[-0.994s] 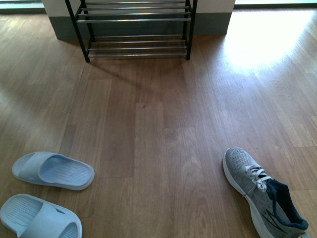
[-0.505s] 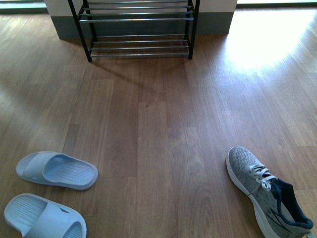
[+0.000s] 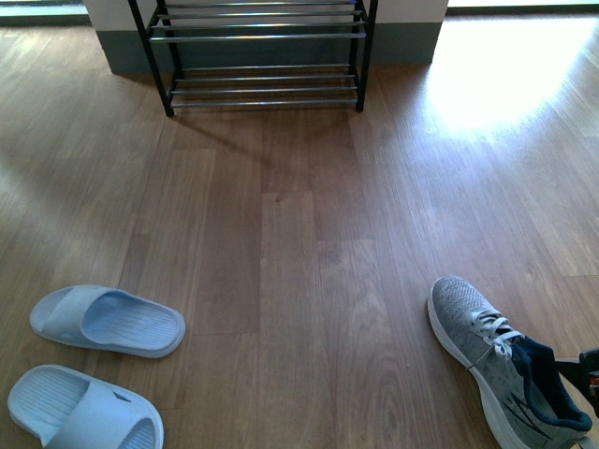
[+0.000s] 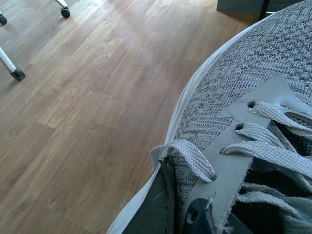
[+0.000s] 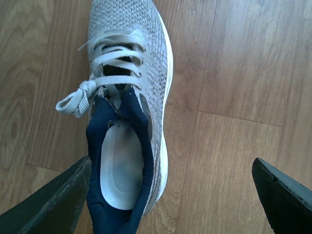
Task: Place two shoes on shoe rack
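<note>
The right hand (image 5: 170, 163) is coming into the front view at the lower right edge, a dark shape just beside the heel of the grey sneaker (image 3: 501, 369). Half a second ago we were seeing no hand there at all. Through its wrist camera we are looking straight down on that sneaker. The two dark fingers (image 5: 53, 200) are standing spread wide, one on either side of the heel end, and neither is touching it.

The sneaker is lying flat on the wooden floor (image 3: 299, 234), toe pointing toward the shoe rack (image 3: 262, 37), and it is sitting where it sat before. The rack is standing well apart from it, against the far wall, and neither sneaker is on it.

The left hand (image 4: 176, 212) is not showing in the front view. Its wrist camera is filling with the second grey sneaker (image 4: 253, 73), very close. The hand appears to be pinching that sneaker's side wall near the lace eyelets. We cannot tell whether this sneaker is resting on the floor or hanging above it.

Two pale blue slippers (image 3: 105, 321) are lying at the lower left, well apart from both hands.

We are judging that the right hand's arrival means the reach for the grey sneaker is under way, with the grasp and both placements yet to come.
</note>
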`<state>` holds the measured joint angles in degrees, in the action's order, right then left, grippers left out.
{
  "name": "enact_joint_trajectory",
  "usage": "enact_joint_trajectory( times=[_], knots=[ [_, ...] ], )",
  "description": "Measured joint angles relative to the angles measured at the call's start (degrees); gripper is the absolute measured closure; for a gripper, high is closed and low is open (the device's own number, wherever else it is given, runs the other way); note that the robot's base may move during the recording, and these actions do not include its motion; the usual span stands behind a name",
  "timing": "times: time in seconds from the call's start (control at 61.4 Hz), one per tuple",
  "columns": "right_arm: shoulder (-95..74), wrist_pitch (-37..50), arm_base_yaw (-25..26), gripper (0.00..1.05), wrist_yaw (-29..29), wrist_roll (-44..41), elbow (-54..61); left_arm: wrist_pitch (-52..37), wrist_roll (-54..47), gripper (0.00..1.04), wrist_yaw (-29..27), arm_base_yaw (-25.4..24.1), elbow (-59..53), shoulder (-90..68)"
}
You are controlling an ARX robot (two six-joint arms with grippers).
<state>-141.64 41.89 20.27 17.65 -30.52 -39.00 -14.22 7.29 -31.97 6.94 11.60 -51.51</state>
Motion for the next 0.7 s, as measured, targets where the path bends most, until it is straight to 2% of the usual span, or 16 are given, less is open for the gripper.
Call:
enact_joint_trajectory(
  times=[0.701],
  knots=[
    [-11.7, -2.3, -3.7, 0.09, -1.0, 0.5, -12.5, 0.0, 0.0, 1.03, 0.0, 0.0, 0.0, 0.0]
  ],
)
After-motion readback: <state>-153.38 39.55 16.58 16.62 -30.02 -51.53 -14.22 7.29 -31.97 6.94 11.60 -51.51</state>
